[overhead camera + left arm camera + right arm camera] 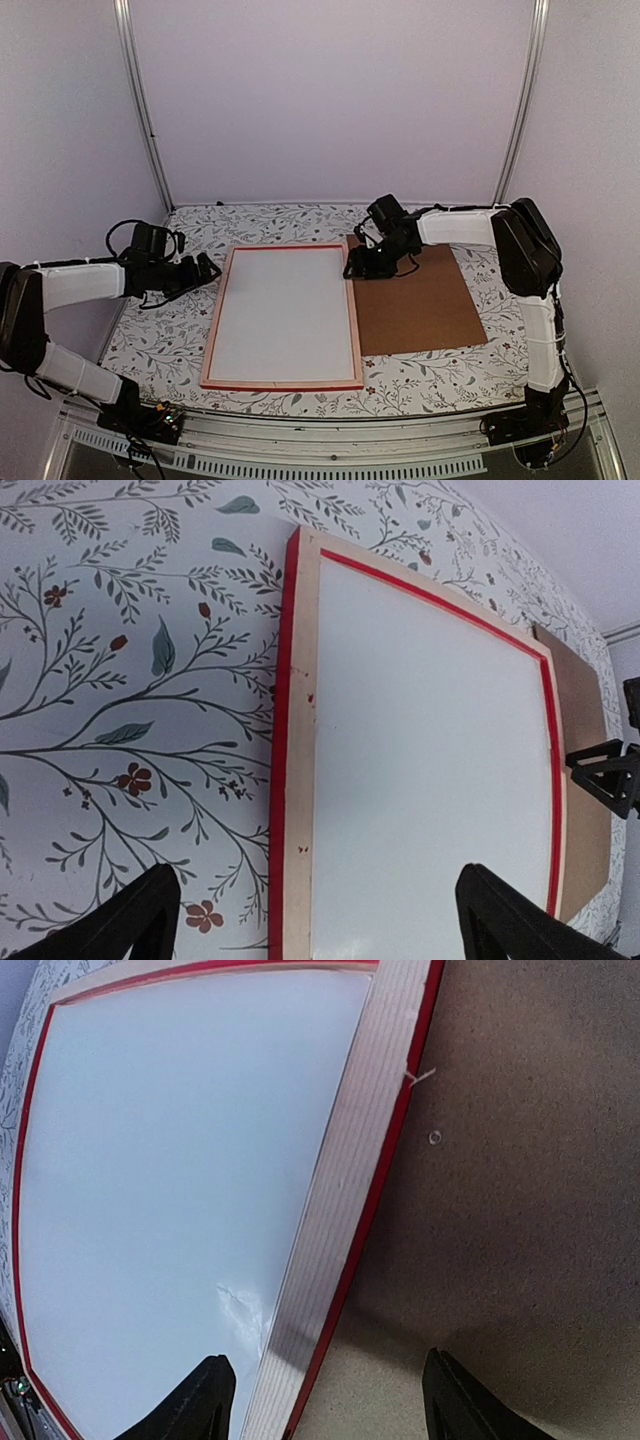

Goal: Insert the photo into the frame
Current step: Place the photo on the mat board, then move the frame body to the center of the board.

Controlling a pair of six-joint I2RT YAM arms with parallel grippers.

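Left gripper gapes empty beside the frame. Right gripper stands open astride its right rail, holding nothing.

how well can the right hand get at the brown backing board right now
Probably yes: the right hand, open at the frame's right rail, is right beside the brown backing board, which lies flat with nothing on top of it.

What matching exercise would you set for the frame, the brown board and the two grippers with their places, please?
Things:
1 frame
2 brown board
3 left gripper
4 right gripper

Places:
a over the frame's right rail, near its far corner
b open, at the frame's left side
c mid-table, white side up
d lying flat beside the frame's right edge

Pairs: 1c, 2d, 3b, 4a.
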